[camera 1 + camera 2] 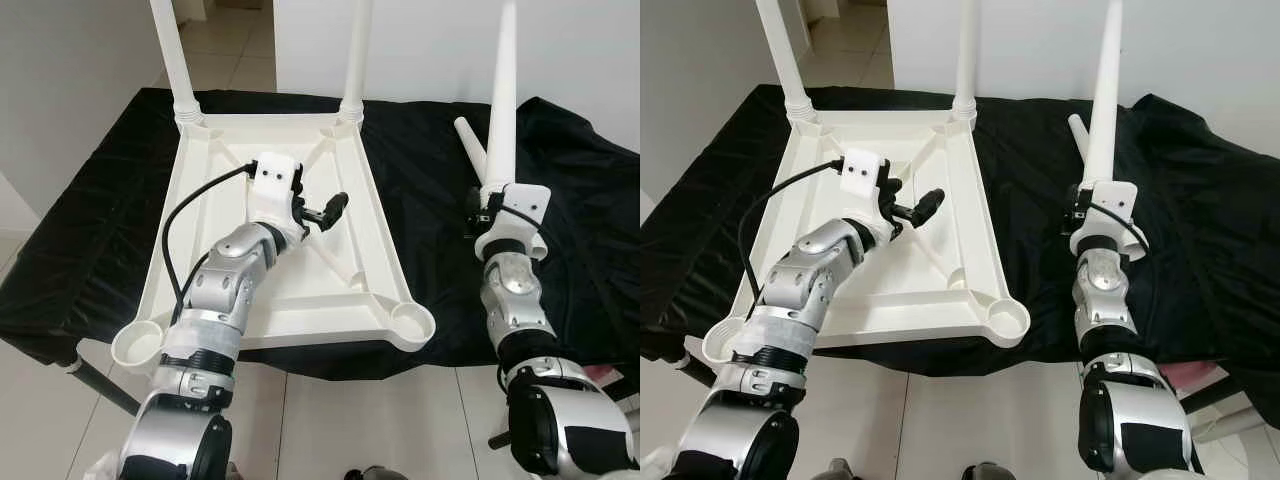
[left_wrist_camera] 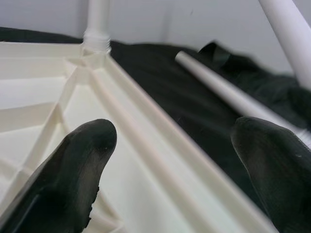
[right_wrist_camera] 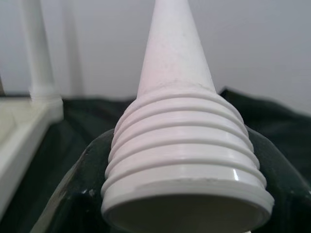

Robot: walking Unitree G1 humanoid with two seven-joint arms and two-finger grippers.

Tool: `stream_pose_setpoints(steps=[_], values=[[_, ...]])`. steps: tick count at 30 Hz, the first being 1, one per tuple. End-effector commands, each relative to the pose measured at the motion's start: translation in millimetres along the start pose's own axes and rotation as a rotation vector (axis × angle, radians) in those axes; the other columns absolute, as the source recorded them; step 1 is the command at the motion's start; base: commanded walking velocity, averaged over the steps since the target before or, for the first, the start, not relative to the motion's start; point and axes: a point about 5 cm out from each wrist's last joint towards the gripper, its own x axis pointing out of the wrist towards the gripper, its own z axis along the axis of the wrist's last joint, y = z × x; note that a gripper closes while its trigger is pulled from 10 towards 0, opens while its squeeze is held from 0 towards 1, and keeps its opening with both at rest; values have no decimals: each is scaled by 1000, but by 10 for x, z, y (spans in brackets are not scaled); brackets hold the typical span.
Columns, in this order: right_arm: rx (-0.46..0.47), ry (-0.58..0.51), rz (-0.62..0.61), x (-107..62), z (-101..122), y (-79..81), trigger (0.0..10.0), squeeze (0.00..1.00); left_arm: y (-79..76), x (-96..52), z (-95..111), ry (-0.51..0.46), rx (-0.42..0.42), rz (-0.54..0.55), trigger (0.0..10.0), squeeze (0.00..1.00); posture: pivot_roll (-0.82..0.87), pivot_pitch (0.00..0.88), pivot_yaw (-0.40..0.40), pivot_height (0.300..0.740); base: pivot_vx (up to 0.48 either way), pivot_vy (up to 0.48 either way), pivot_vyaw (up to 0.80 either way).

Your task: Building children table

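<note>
A white table top [image 1: 215, 180] lies upside down on the black cloth. Two white legs [image 1: 170, 50] [image 1: 357, 50] stand screwed into its far corners. The near corner sockets [image 1: 137, 345] [image 1: 412, 322] are round and hold nothing. My left gripper [image 1: 330, 210] hovers open over the ribbed underside, with nothing between its fingers [image 2: 82, 160]. To the right of the table top, my right gripper [image 1: 497, 190] is shut on a third leg [image 1: 503, 90], held upright by its threaded end [image 3: 180, 150]. A fourth leg [image 1: 470, 145] lies on the cloth behind it.
The black cloth [image 1: 90, 230] covers a low table whose front edge is near my body. A white wall [image 1: 440, 40] stands behind, and a tiled floor [image 1: 340, 420] lies below. Bare cloth stretches right of the table top.
</note>
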Motion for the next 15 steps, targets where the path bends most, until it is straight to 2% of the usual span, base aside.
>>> stream_pose_setpoints(steps=[1,3,5,7,12,15], values=[[32,-121,10,39,177,23,10000,0,-109,27,97,-29,-83,-172,10000,0,-5,0,-43,740,0,0,0],[37,-195,37,56,285,62,10000,0,-190,39,197,-61,-154,-276,10000,0,-5,0,-42,740,0,0,0],[37,-195,37,56,285,62,10000,0,-190,39,197,-61,-154,-276,10000,0,-5,0,-42,740,0,0,0],[54,-268,70,56,403,123,10000,0,-256,42,255,-51,-148,-367,10000,0,-6,0,-41,740,0,0,0],[65,-290,85,52,440,145,10000,0,-272,43,272,-48,-145,-392,10000,0,-6,0,-41,740,0,0,0],[80,-342,229,8,518,341,10000,0,-383,78,474,-80,-260,-562,10000,0,-11,0,-34,740,0,0,0]])
